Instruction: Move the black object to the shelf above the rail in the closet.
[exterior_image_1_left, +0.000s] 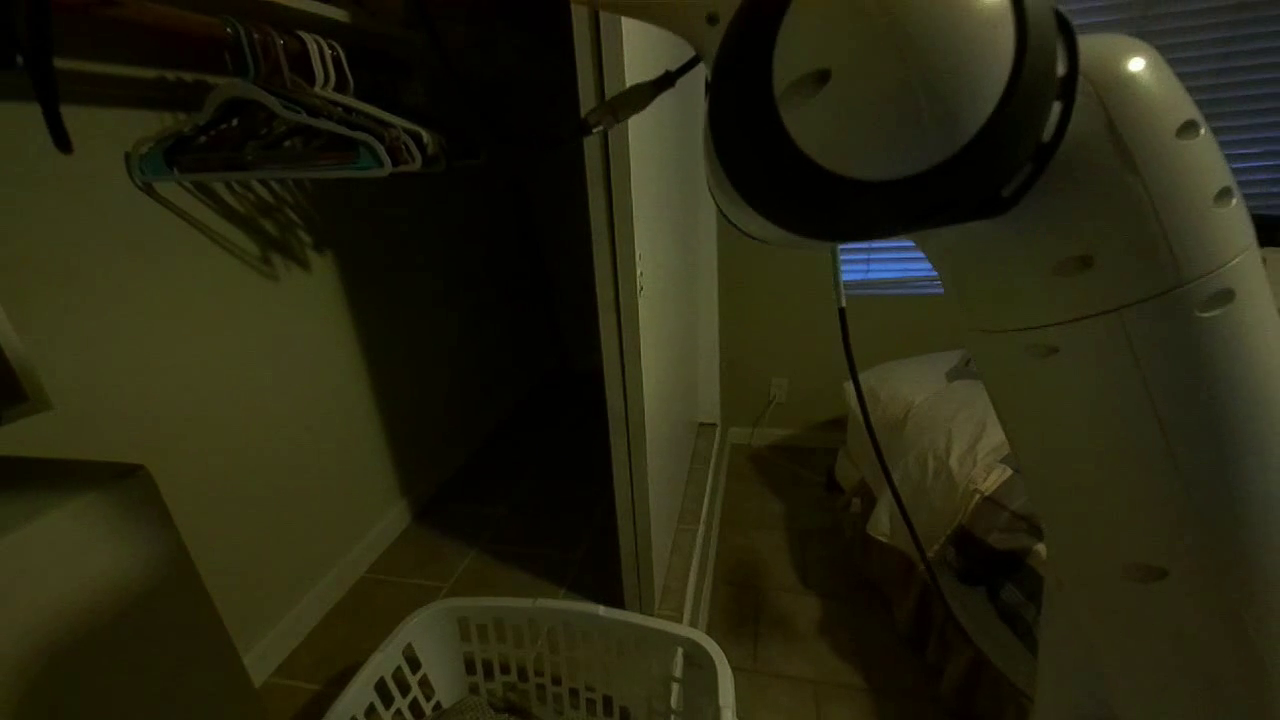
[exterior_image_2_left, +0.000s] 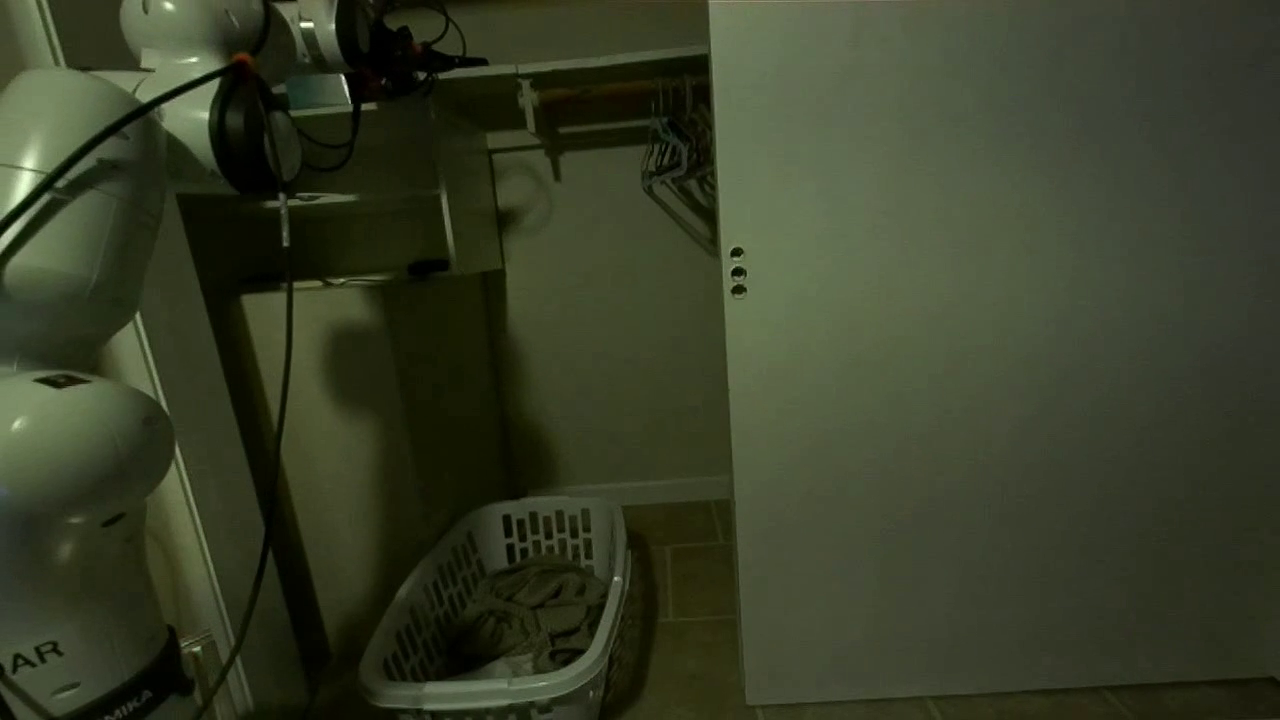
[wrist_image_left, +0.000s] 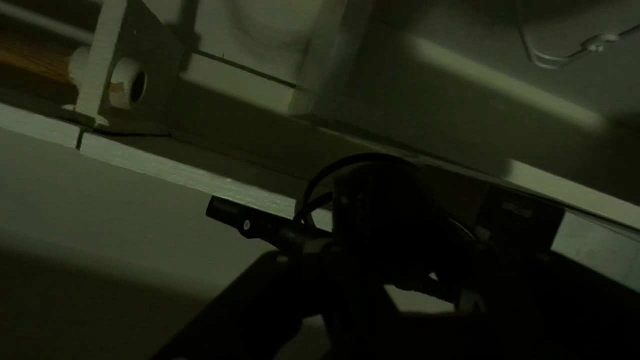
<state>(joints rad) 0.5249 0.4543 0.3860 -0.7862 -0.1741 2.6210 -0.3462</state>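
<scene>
Placement step, I judge: black object (wrist_image_left: 272, 227) clasped, it seems, in gripper (wrist_image_left: 392, 245) (murky there), near front edge of shelf (exterior_image_2_left: 615, 61). Next should be: ease inward, lower, let go.

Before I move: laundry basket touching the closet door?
Apart: in an exterior view, tiled floor shows plainly between the laundry basket and the closet door.

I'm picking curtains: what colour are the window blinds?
The window blinds look bluish, clearest in an exterior view.
</scene>
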